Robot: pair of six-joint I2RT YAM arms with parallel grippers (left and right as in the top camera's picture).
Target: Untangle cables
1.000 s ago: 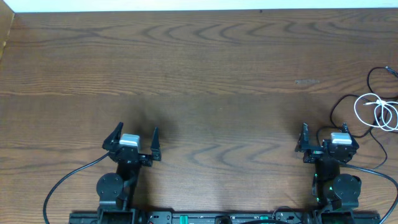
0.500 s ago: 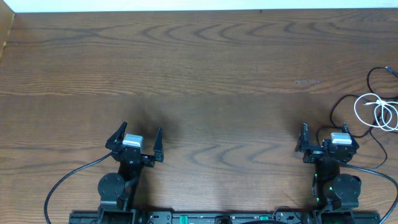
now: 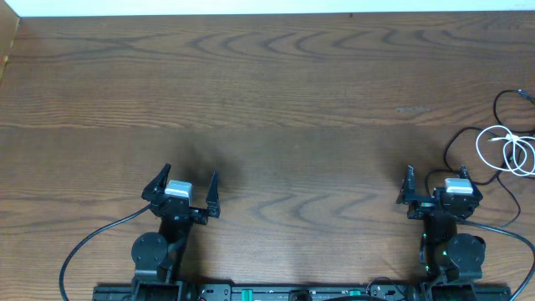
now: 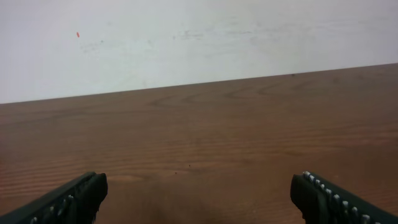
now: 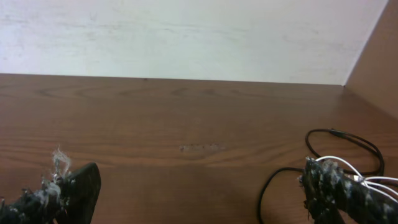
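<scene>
Two grippers sit low at the near edge of the wooden table (image 3: 267, 100), and both stand wide open with nothing between the fingers. The left gripper (image 3: 185, 176) is over bare wood on the left side, jaws spread, well apart from anything to grab. Its wrist camera agrees: the left gripper (image 4: 199, 186) shows only a dark fingertip in each lower corner, brown grain between them and a pale wall (image 4: 199, 37) beyond.

Over on the right, the right gripper (image 3: 435, 176) is also fully spread and empty. The cables lie just beyond it, at the far right edge of the table. The white cord (image 3: 482, 138) is coiled in small loops right at the frame edge. The black cord (image 3: 456, 140) snakes from near the gripper's outer side, crosses under or over the white loops, which one cannot be told, and arcs up toward the back. The two are bunched together, touching.

From the right wrist, the right gripper (image 5: 199, 180) frames open table. The black cord (image 5: 357, 138) curves in a loop just past the outer finger, and the white cord (image 5: 348, 164) peeks out beside that fingertip. A tuft of pale fluff (image 5: 59, 162) clings to the other finger. Neither gripper touches a cord.
</scene>
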